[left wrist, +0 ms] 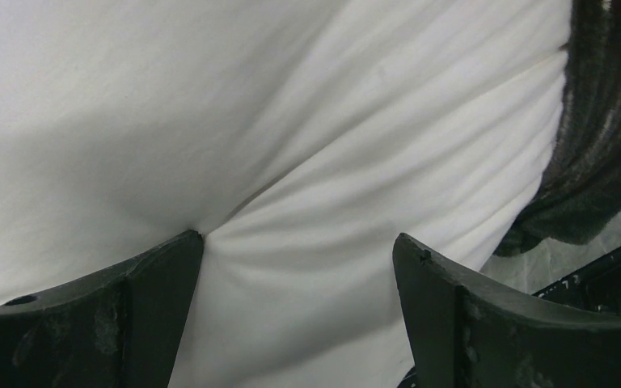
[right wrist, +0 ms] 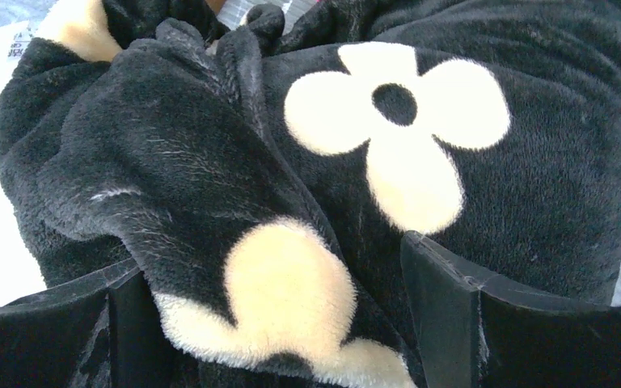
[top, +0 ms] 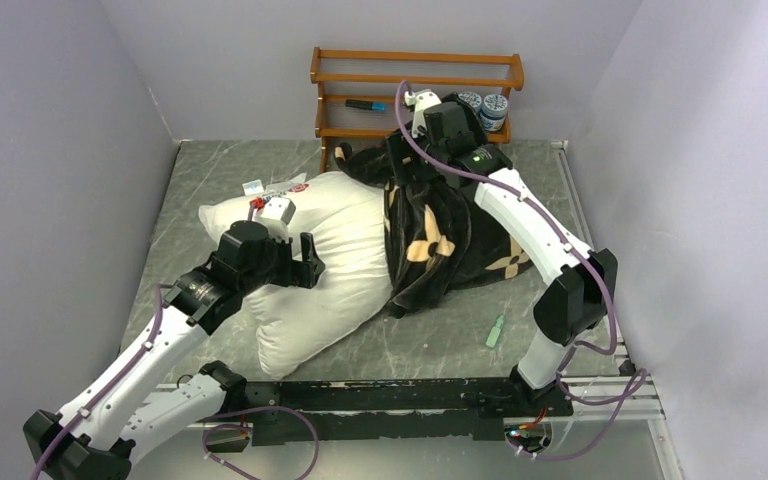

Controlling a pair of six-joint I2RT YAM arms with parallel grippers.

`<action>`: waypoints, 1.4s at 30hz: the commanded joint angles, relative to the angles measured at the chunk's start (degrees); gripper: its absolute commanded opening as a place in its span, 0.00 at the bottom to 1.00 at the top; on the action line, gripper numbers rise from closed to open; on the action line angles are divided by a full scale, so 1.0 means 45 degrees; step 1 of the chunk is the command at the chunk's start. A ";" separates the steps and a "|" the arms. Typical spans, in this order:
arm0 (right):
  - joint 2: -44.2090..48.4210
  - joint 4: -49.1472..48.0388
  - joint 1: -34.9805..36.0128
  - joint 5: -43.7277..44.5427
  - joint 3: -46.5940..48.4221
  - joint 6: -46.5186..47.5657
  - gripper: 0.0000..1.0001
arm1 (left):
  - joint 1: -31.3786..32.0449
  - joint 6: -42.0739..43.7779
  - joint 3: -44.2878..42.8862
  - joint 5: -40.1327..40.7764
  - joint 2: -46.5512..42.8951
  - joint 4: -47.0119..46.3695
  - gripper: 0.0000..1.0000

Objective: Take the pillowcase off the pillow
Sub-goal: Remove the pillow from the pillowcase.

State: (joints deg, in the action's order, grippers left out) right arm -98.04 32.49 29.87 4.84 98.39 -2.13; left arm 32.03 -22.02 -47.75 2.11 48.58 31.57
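My left claw (left wrist: 299, 242) is spread apart, its tips pushed against the bare white pillow (top: 345, 255), which creases at one fingertip. My right claw (right wrist: 271, 250) stands wide apart too, with a thick fold of the black plush pillowcase (top: 450, 240) and its cream flowers bunched between the fingers. The pillowcase covers only the pillow's right end and rises in a heap toward my right wrist. The rest of the pillow lies uncovered, slanting across the grey marbled surface (top: 410, 340). A wooden rack (top: 415, 70) stands at the back wall.
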 commanded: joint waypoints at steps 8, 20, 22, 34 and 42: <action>0.1057 0.0263 -0.1880 -0.1007 -0.0040 -0.1268 0.94 | -0.0010 0.2264 -0.1358 -0.1810 -0.0082 0.0442 0.93; 0.2230 0.0510 -0.2829 -0.1363 -0.1126 -0.1773 0.94 | 0.0020 0.3984 -0.1759 -0.3681 -0.0170 0.0353 0.95; 0.2569 0.0399 -0.2829 -0.1567 -0.1383 -0.1782 0.95 | 0.0059 0.4189 -0.1705 -0.3897 -0.0325 0.0138 0.95; 0.5630 -0.0446 -0.2777 -0.1933 -0.3905 -0.1372 0.95 | 0.1943 0.4614 -0.2773 -0.3395 0.0865 0.0069 0.97; 0.7421 -0.0326 -0.2770 -0.2275 -0.5683 -0.1216 0.94 | 0.4435 0.4710 -0.2169 -0.0936 0.1004 -0.0667 0.97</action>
State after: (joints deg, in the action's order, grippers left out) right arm -68.10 32.32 17.61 -4.45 75.11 -8.54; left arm 47.86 -2.50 -58.74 -9.34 54.68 32.91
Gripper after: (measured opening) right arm 0.945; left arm 0.964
